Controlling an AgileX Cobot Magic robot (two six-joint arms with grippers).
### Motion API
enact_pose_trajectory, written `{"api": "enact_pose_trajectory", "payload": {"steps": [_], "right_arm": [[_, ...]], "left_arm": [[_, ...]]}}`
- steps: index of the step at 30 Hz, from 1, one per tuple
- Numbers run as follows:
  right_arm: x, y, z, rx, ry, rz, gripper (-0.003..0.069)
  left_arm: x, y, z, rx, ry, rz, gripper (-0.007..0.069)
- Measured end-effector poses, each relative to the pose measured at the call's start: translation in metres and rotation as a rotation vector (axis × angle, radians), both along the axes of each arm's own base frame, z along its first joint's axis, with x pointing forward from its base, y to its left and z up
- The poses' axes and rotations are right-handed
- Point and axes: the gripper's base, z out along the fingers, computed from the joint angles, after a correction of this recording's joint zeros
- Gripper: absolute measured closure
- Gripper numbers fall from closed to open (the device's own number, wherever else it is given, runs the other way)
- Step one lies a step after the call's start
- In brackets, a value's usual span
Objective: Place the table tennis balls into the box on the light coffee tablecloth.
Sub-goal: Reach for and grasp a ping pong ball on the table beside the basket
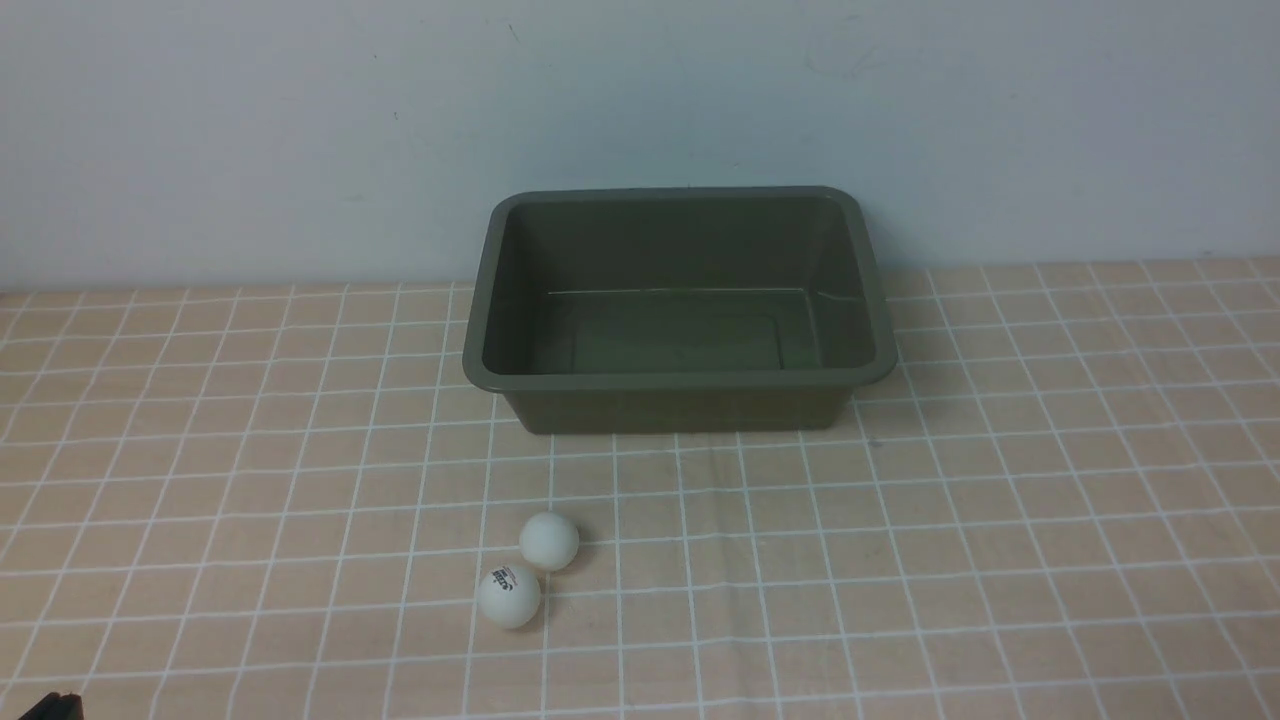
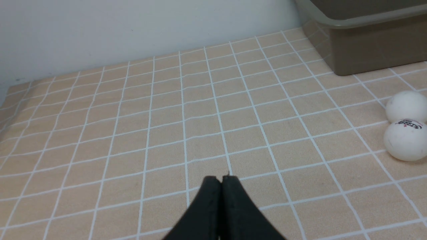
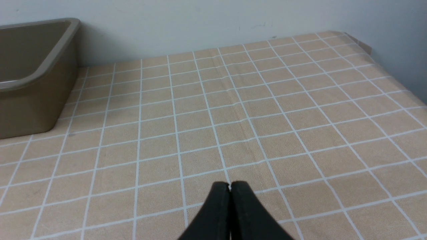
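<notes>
Nothing is picked up yet. The plain ball and the logo ball sit close together on the light coffee tablecloth, the plain one just behind. Both lie well in front of the box, toward its left end. The box is empty, open side up, close to the wall at the back.

The left gripper hovers low over bare cloth, jaws pressed together with nothing between them. The right gripper is the same, tips closed on nothing, out over the right side of the cloth with only a corner of the box in its view.

My read is that the left arm is the nearer one, since its camera catches both balls, so the opening move looks like its job. It has to spread those jaws first, swing across, and come down on one ball alone. Because the pair are close together, a finger pushed between them could nudge the neighbour and send it rolling. Taking the logo ball across its free sides looks safer. These balls are light, round and smooth, so the grip should centre on the widest part and close gently, or the ball may squirt out.

The cloth is a tan check with thin white lines, lying flat apart from a faint crease on the right side. Behind it stands a plain pale wall, and the right wrist view shows the cloth's far corner ending near a second wall
</notes>
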Motion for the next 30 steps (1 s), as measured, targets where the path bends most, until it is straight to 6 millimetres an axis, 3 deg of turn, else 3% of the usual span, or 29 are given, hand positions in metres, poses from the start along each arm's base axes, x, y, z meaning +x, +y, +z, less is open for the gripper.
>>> {"api": "enact_pose_trajectory", "payload": {"steps": [7,21,30], "right_arm": [[0.0,0.0,0.0,0.0,0.0,0.0,0.0674],[0.0,0.0,0.0,0.0,0.0,0.0,0.0674],[0.0,0.0,0.0,0.0,0.0,0.0,0.0674]], "left_arm": [[0.0,-0.002,0.0,-0.075,-0.003,0.0,0.0693],[0.0,-0.017,0.015,-0.879,-0.05,-0.028,0.0693],[0.001,-0.016,0.022,-1.118,-0.09,-0.018,0.0693]]}}
